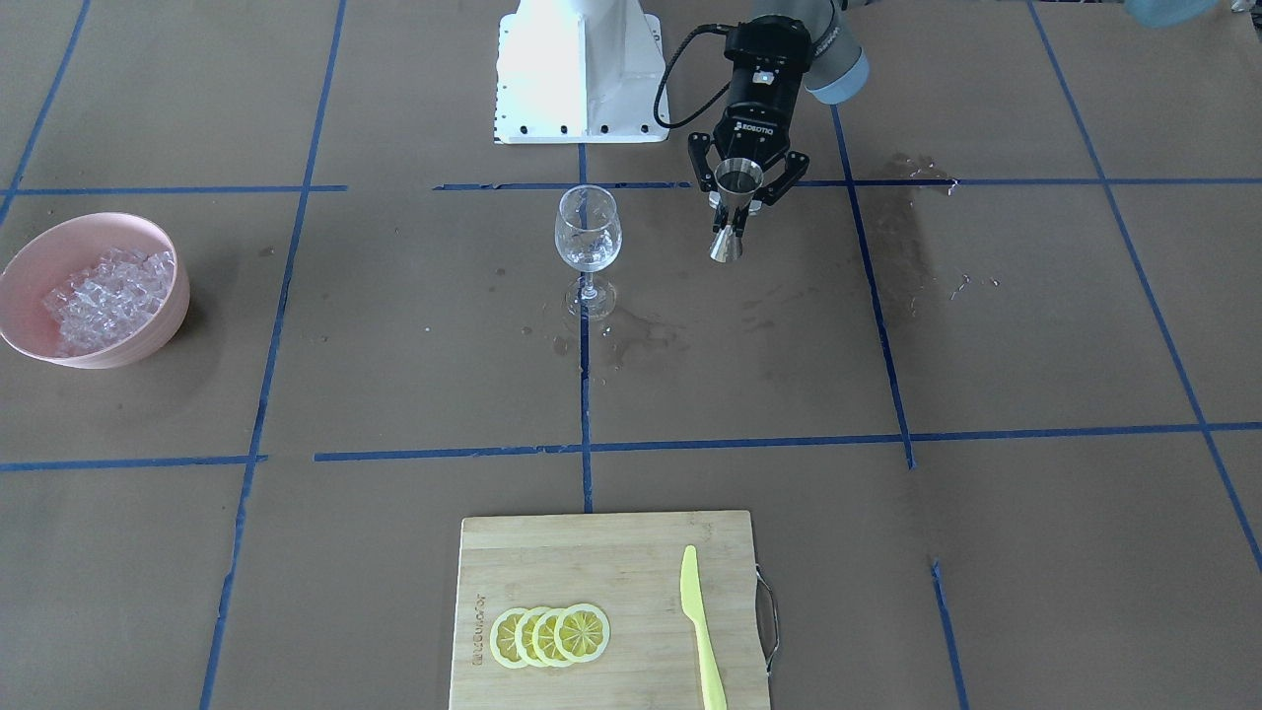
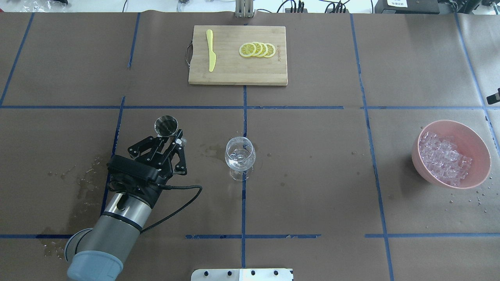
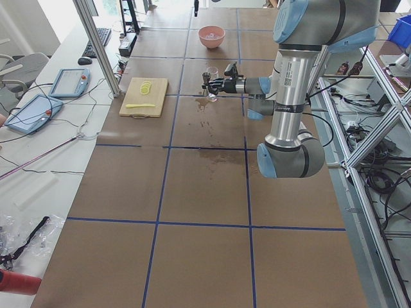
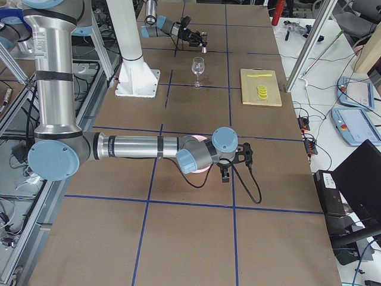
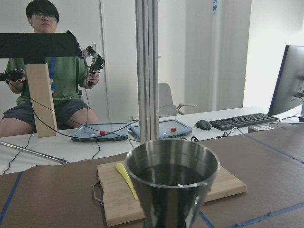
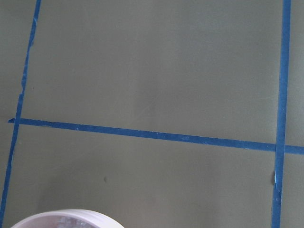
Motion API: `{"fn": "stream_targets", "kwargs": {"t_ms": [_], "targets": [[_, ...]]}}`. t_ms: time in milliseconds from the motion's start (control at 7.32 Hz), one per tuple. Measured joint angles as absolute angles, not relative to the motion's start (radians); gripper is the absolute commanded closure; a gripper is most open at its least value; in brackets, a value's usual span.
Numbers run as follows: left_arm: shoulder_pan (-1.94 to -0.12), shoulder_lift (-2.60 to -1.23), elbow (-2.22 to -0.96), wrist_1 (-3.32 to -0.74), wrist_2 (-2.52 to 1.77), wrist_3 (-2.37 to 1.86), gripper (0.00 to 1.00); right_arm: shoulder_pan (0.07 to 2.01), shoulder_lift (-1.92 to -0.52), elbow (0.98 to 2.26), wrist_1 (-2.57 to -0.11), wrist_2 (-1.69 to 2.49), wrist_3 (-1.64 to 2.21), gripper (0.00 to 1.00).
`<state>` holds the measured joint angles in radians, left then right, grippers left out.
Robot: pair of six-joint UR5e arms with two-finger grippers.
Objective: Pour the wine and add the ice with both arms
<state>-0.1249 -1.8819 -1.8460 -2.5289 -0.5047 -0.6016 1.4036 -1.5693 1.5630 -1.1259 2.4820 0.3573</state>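
Note:
My left gripper (image 1: 736, 200) is shut on the waist of a steel jigger (image 1: 733, 219) and holds it upright. It also shows in the overhead view (image 2: 170, 137). The jigger looks dark inside. The jigger (image 2: 166, 125) stands apart from the wine glass (image 2: 240, 156), on its left in that view. The glass (image 1: 588, 237) stands upright on the table's centre line. Ice (image 2: 445, 158) fills a pink bowl (image 2: 477, 145) at the far right. My right gripper (image 4: 227, 174) hangs over that bowl; it is open.
A wooden cutting board (image 2: 234, 70) carries lemon slices (image 2: 258, 49) and a yellow knife (image 2: 211, 54) at the table's far side. Wet stains (image 2: 84, 183) mark the paper near my left arm. The white pedestal (image 1: 580, 69) stands behind the glass. The bowl's rim (image 6: 66, 219) shows below my right wrist.

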Motion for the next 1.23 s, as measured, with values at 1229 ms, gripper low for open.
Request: {"fn": "stream_targets", "kwargs": {"t_ms": [1229], "targets": [[-0.126,-2.020,-1.906,-2.091,-0.652,-0.363,1.00,1.404,-1.574,1.562,-1.126,2.482,0.357,0.00]]}}
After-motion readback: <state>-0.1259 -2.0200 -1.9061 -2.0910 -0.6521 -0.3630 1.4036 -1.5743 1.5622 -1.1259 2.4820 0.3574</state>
